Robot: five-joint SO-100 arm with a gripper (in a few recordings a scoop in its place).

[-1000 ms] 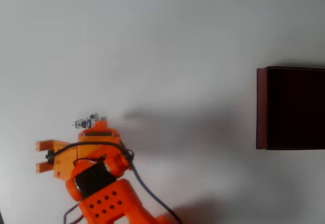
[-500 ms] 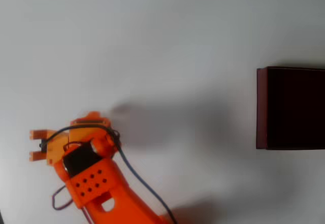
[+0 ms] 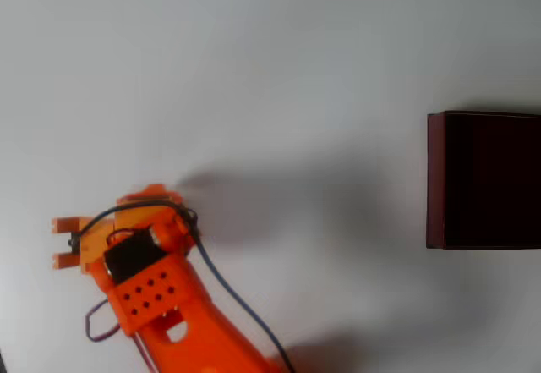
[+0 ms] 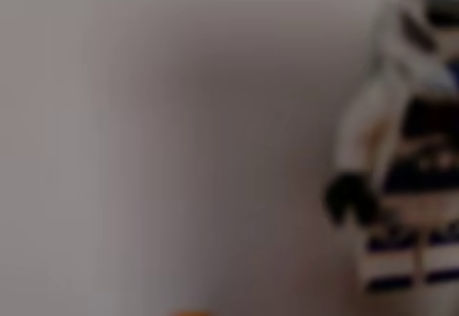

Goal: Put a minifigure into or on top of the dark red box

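The orange arm leans over the lower left of the white table (image 3: 270, 52) in the overhead view, its gripper (image 3: 149, 197) tucked beneath the wrist so that I cannot tell how the jaws stand. In the wrist view the minifigure (image 4: 405, 151) looms blurred at the right edge, very close to the camera, white with dark bands and a black hand; whether it is gripped or merely just ahead of the fingers is not clear. The dark red box (image 3: 435, 178) sits well apart at the far right edge, its dark inside holding nothing I can see. By my reckoning the task is at the pickup; carrying across and dropping in remain. No writing is readable anywhere.
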